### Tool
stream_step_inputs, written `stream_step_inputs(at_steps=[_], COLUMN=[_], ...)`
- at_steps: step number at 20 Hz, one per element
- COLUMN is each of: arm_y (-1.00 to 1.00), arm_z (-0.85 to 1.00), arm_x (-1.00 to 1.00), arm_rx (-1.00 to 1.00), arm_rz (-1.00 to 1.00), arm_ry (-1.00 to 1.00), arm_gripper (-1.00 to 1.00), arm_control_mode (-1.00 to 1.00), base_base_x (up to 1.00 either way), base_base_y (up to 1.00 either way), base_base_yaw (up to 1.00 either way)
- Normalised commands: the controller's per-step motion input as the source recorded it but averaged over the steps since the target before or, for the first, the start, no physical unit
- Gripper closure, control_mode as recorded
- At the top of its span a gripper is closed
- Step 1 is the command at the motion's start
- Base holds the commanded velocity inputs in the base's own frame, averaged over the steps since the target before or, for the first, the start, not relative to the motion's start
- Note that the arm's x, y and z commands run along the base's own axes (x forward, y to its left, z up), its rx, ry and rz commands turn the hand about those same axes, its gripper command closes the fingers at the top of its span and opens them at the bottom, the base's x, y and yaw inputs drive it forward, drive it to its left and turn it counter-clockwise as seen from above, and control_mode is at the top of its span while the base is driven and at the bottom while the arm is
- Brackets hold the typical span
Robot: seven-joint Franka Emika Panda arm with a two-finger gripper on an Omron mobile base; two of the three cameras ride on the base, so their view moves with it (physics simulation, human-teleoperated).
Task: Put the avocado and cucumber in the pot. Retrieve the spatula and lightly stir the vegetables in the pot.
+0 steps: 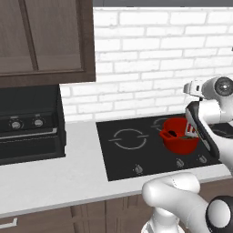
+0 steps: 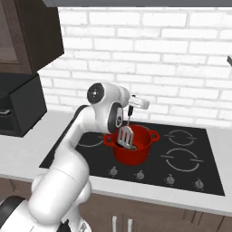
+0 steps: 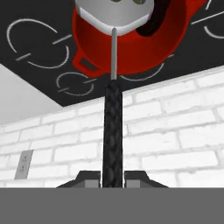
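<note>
Spanning the back, a white brick wall [image 2: 181,50] is seen above the black cooktop [image 2: 190,176], on which the red pot [image 2: 136,152] is set. Bent over it, the gripper [image 3: 113,177] is clenched on the spatula [image 2: 125,135], whose head is lowered into the pot.

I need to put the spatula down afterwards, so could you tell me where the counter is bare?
Free: the grey counter between the microwave and the cooktop, plus the burners right of the pot. Crowded: around the pot, where the pincer holds the spatula.
</note>
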Motion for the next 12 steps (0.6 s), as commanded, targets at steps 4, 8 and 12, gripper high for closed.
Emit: stream_step_inputs(at_steps=[4,8,12], arm_y=[0.0,0.01,0.0], arm_z=[-0.09,-0.23,-0.34], arm_x=[0.22,0.23,0.1], arm_rx=[-0.01,0.0,0.0], arm_rz=[0.0,0.0,0.0], arm_ry=[0.16,0.01,-0.01], arm_gripper=[1.0,1.0,1.0], arm_control_mode=[-1.0,-1.0,-1.0], base_base_x=[0.0,0.0,0.0], base_base_y=[0.0,0.0,0.0], base_base_yaw=[0.0,0.0,0.0])
